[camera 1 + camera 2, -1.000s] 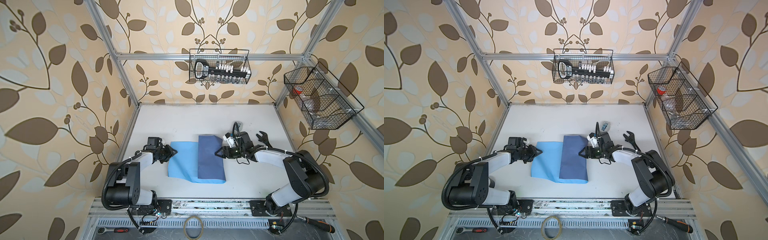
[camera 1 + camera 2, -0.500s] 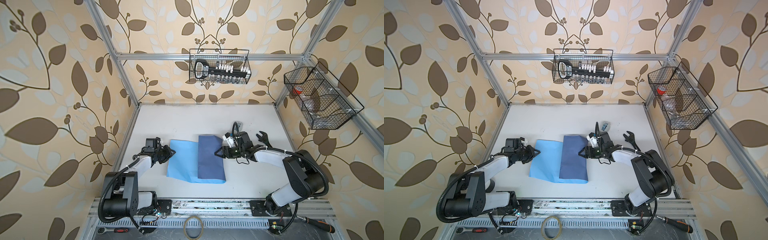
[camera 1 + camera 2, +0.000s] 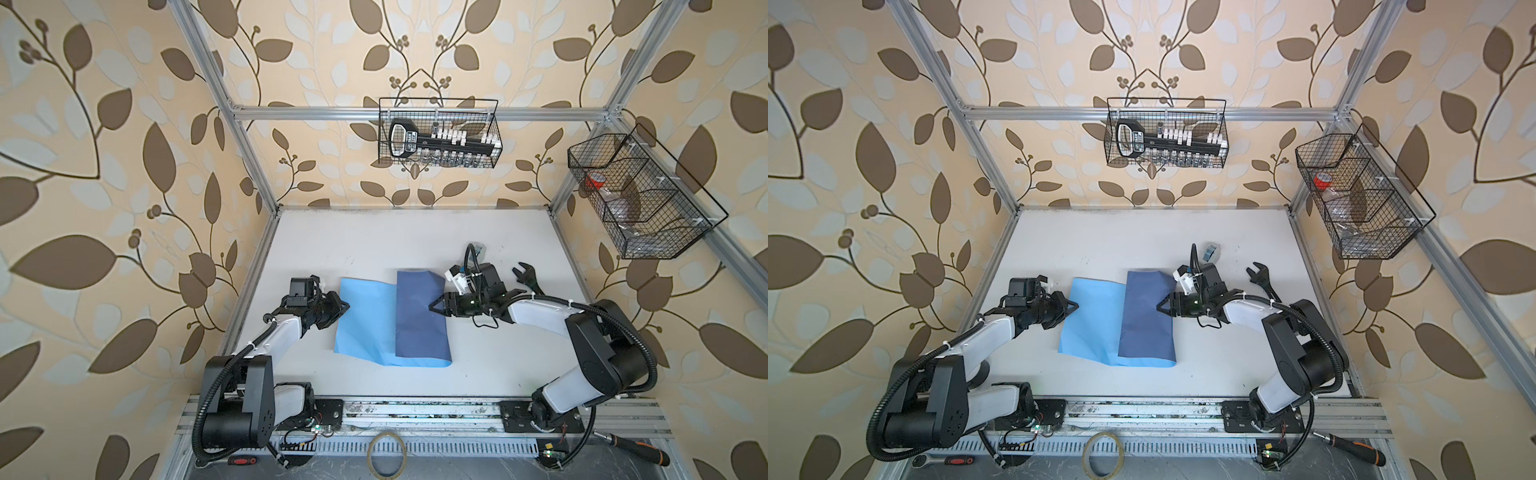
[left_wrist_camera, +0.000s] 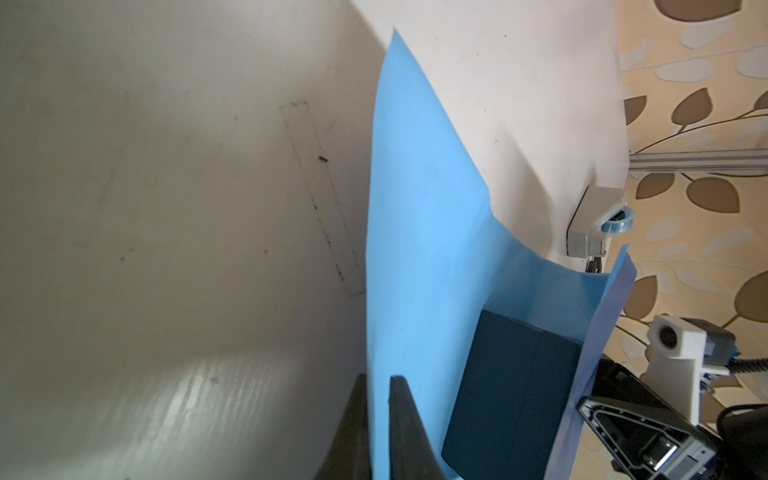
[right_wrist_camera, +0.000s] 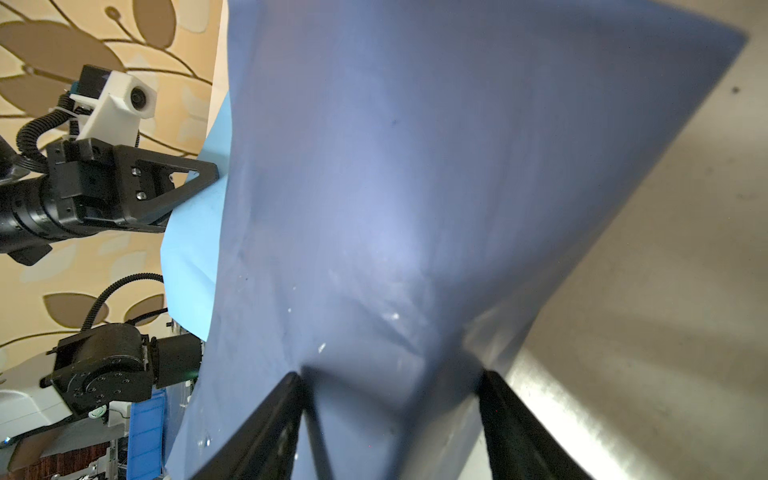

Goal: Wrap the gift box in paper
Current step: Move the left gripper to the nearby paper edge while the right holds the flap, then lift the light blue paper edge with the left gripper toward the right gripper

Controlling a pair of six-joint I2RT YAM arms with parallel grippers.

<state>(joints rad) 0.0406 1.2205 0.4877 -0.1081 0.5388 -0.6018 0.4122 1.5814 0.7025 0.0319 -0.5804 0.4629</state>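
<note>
One paper flap runs front-to-back

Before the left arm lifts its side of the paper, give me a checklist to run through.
1. Box under the paper's folded dark flap: ok.
2. Left gripper shut on the paper's free edge: ok.
3. Right gripper straddles the covered box; firm hold: cannot tell.
4. Nothing resting on the paper's light half: ok.
5. Wrench and tape dispenser apart from the paper: ok.
</note>
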